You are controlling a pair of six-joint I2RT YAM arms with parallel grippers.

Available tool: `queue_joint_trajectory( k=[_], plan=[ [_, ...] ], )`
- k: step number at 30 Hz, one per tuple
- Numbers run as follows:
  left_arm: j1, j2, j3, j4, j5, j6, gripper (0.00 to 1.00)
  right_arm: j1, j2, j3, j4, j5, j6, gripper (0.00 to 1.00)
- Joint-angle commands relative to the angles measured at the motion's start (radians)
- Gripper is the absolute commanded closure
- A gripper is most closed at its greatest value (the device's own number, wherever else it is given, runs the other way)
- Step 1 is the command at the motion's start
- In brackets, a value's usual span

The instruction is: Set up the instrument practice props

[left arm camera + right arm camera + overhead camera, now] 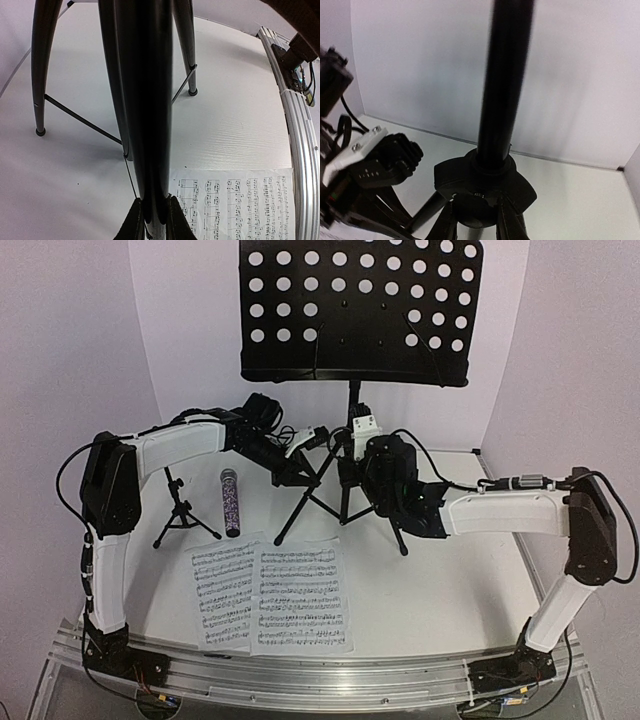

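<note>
Seen from above, the black music stand (360, 310) rises at the back of the white table (450, 580), close to the rear wall. The left end effector (300, 468) and right end effector (362, 468) meet at its tripod. The microphone (230, 502) lies flat beside the small mic stand (180, 512). Two music sheets (272, 598) lie side by side by the near edge, with bare table to their right. Left wrist view: fingers (134, 222) are pressed on a stand leg (147, 100), and the rail (300, 150) lines the table's edge. Right wrist view: fingers (509, 220) pinch the tripod hub (485, 182).
</note>
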Motion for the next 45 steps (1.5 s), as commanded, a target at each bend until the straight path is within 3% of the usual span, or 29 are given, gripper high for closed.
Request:
queue_joint_trajectory(
  k=[1, 11, 20, 25, 30, 40, 43, 45],
  plan=[
    [-0.013, 0.019, -0.015, -0.049, -0.022, 0.053, 1.0, 0.004, -0.002, -0.026, -0.016, 0.043, 0.474, 1.0],
    [-0.013, 0.019, -0.014, -0.048, -0.022, 0.055, 1.0, 0.002, -0.025, -0.058, -0.047, 0.142, 0.983, 1.0],
    [-0.014, 0.017, -0.017, -0.048, -0.022, 0.056, 1.0, -0.037, -0.044, -0.116, -0.056, 0.118, 1.434, 1.0],
    [-0.014, 0.017, -0.018, -0.046, -0.022, 0.055, 1.0, -0.073, -0.031, -0.114, -0.056, 0.083, 1.582, 1.0],
    [-0.014, 0.014, -0.015, -0.043, -0.026, 0.055, 1.0, -0.085, -0.051, -0.101, -0.057, 0.08, 1.474, 1.0],
    [-0.012, 0.023, -0.006, -0.027, -0.032, 0.068, 1.0, -0.084, -0.199, -0.192, -0.057, 0.029, 1.25, 0.44],
    [-0.011, 0.026, 0.006, -0.023, -0.031, 0.068, 1.0, -0.085, -0.244, -0.203, -0.059, 0.002, 1.16, 0.18],
    [-0.011, 0.029, 0.015, -0.019, -0.033, 0.069, 1.0, -0.085, -0.269, -0.21, -0.068, -0.01, 1.09, 0.16]
  ],
)
